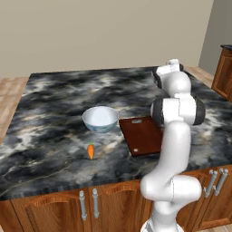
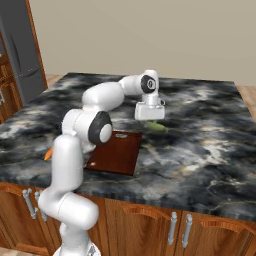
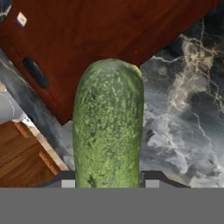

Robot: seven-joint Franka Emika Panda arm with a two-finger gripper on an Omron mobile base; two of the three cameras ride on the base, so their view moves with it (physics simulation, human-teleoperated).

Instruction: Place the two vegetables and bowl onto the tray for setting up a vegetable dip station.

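**Cucumber in the claw, tray just below**

I've got the green vegetable clamped between the fingers of the gripper. In hand view it runs up the middle from between the two tips, w/ its rounded end over the corner of the tray. Right base view shows the veg poking out under the hand, above the dark marble counter just past the tray's far corner. Whether it's off the counter or grazing it, I can't tell from here.

Handling, my read: looks like a stiff, bumpy-skinned cucumber, light for this arm, not fragile. Skin prob. a bit slick, and the jaws seem to hold it near mid-length, but the free ends could still swing or pivot if I move fast.

Rest of the job: carrot lies on the counter in front of the bowl, near the counter's front edge; bowl sits upright just beside the tray's left side in left base view. Neither is on the tray yet, and the tray looks bare.

Carrot is small and tapered, so I'd pinch across the thick end. Bowl is the awkward one: rigid, smooth, wide, so a rim pinch is likely the only hold.
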